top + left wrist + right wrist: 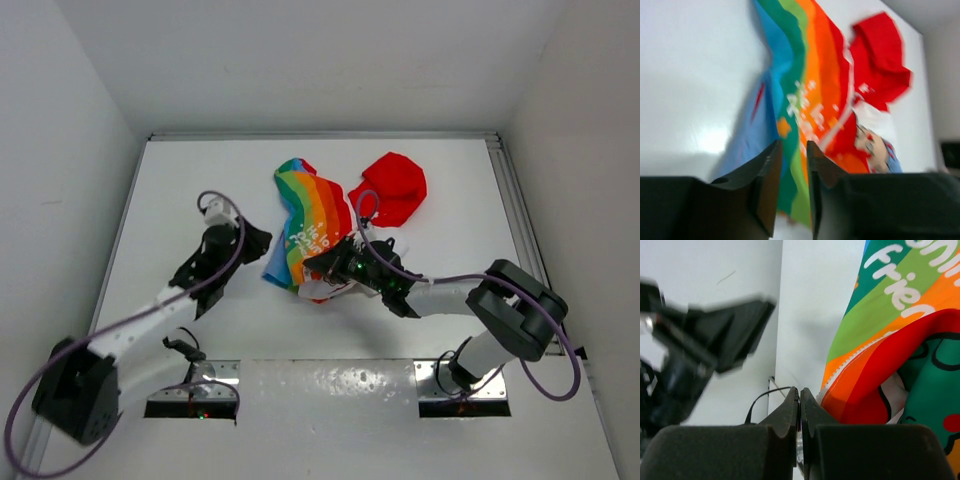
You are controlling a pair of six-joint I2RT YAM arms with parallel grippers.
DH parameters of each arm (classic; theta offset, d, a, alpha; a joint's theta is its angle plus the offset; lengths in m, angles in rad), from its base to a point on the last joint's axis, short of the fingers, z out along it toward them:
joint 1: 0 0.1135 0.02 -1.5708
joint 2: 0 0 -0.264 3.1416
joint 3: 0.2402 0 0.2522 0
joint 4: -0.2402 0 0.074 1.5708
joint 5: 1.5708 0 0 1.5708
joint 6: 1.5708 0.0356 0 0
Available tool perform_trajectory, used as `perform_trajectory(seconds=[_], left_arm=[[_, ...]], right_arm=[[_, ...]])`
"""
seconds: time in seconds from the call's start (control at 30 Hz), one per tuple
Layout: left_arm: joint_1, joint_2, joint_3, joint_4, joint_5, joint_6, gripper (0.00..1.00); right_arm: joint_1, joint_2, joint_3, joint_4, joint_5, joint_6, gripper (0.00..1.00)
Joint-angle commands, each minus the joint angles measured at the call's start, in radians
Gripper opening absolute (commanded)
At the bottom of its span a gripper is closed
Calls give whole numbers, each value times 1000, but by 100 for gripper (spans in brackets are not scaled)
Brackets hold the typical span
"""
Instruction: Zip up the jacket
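Observation:
The jacket (312, 228) lies crumpled mid-table, rainbow panel up, red hood (396, 188) to its right. My left gripper (262, 240) is just left of the jacket's blue edge. In the left wrist view (792, 146) its jaws stand a narrow gap apart, with the rainbow fabric (807, 95) beyond them. My right gripper (318, 268) is at the jacket's near edge. In the right wrist view (800, 390) its jaws are pressed together over the table. The white zipper teeth (850, 359) and the orange-red fabric (875, 385) run down against its right finger. No fabric shows between the tips.
The white table (180, 190) is ringed by white walls. Two metal base plates (195, 390) sit at the near edge. A thin black cable loop (759, 401) lies just left of the right fingers. The left arm (700, 350) shows blurred in the right wrist view.

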Motion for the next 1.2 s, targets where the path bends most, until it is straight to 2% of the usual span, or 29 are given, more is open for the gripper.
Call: perform_trajectory(seconds=[0.0, 0.07, 0.1, 0.13, 0.2, 0.27, 0.4, 0.6, 0.7, 0.8, 1.03, 1.17], left_arm=[[-38, -229, -133, -86, 121, -79, 22], [-43, -352, -223, -91, 207, -191, 22], [-55, -376, -264, -38, 293, -232, 28], [-64, -407, -344, 7, 331, -304, 33], [-113, -413, -403, 137, 379, -347, 46], [-176, -392, -420, 188, 363, -325, 49], [-230, -335, -414, 312, 362, -304, 52], [-241, -255, -418, 446, 336, -282, 53], [-247, -219, -421, 524, 313, -321, 55], [-252, -134, -394, 533, 300, -321, 55], [-258, -108, -362, 542, 249, -286, 55], [-265, -77, -366, 605, 252, -283, 57]], right_arm=[[3, -13, 32, 78, 56, 1, 0], [3, -9, 28, 87, 81, -4, 0], [1, -9, 26, 87, 96, -7, 0], [3, -4, 26, 92, 95, -7, 0], [0, -5, 26, 96, 82, -3, 0], [1, -13, 12, 102, 62, 13, 0], [1, -36, -18, 106, 55, 40, 0], [1, -47, -57, 155, 23, 88, 0], [1, -47, -81, 193, 19, 108, 0], [1, -42, -91, 243, -2, 123, 0], [1, -44, -100, 279, -37, 149, 0], [0, -35, -110, 308, -50, 175, 0]])
